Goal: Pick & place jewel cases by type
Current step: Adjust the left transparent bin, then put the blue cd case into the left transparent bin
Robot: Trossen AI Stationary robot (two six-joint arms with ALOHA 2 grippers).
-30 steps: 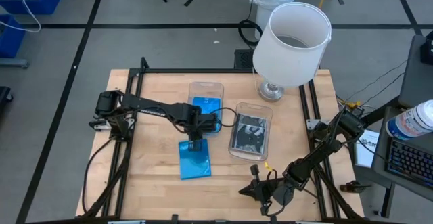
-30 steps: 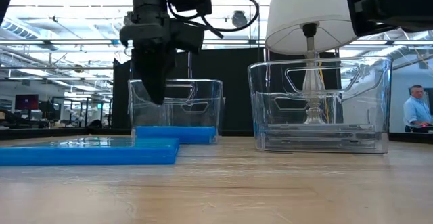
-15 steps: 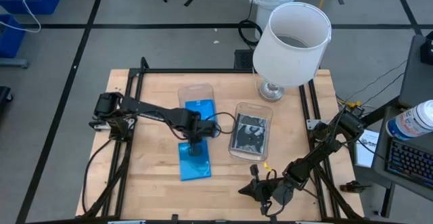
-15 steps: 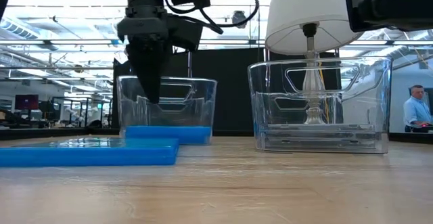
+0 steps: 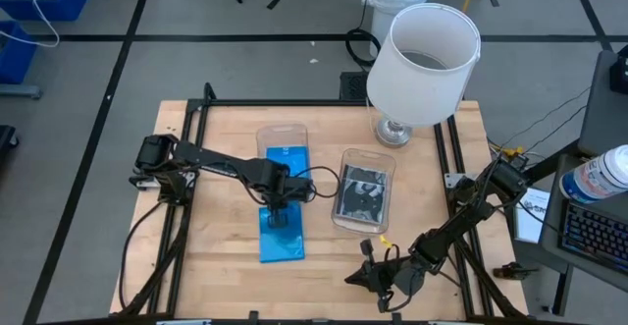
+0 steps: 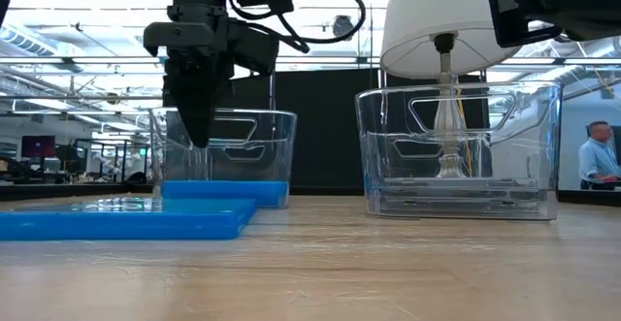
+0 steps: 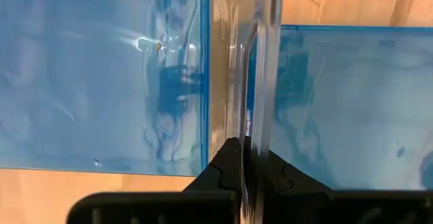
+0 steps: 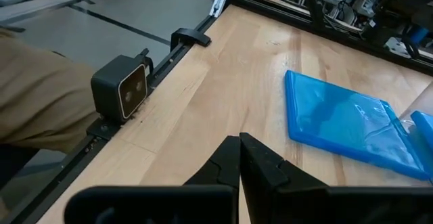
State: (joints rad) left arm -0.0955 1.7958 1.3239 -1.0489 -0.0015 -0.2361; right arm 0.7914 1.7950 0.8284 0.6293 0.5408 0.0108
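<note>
A clear bin (image 5: pixel 282 140) stands at the table's middle, with a blue jewel case (image 5: pixel 289 158) flat on its floor. A second blue jewel case (image 5: pixel 282 237) lies flat on the table just nearer. My left gripper (image 5: pixel 278 210) points down at the bin's near wall and is shut on it. To the right, a second clear bin (image 5: pixel 364 189) holds dark jewel cases (image 5: pixel 361 195) with silver discs. My right gripper (image 5: pixel 368 278) hangs shut near the table's front edge, touching nothing. My left gripper pinches the near end wall (image 7: pixel 260 116) of the clear bin between its two fingers (image 7: pixel 226 166), one inside the bin and one outside. The fingers come from above, pointing down (image 6: pixel 194 132). The bin stands upright with its bottom on the table.
A lamp with a big white shade (image 5: pixel 424 65) stands at the table's far right, its foot (image 5: pixel 392 131) just beyond the right bin. Black rails (image 5: pixel 191 168) run along the table's sides. Bare wood lies at the near left and near middle.
My left gripper has moved toward the table's left edge, holding the bin's near wall. The bin, with the blue case inside, has slid left along the table with it. The blue case on the table and the right bin have stayed put.
</note>
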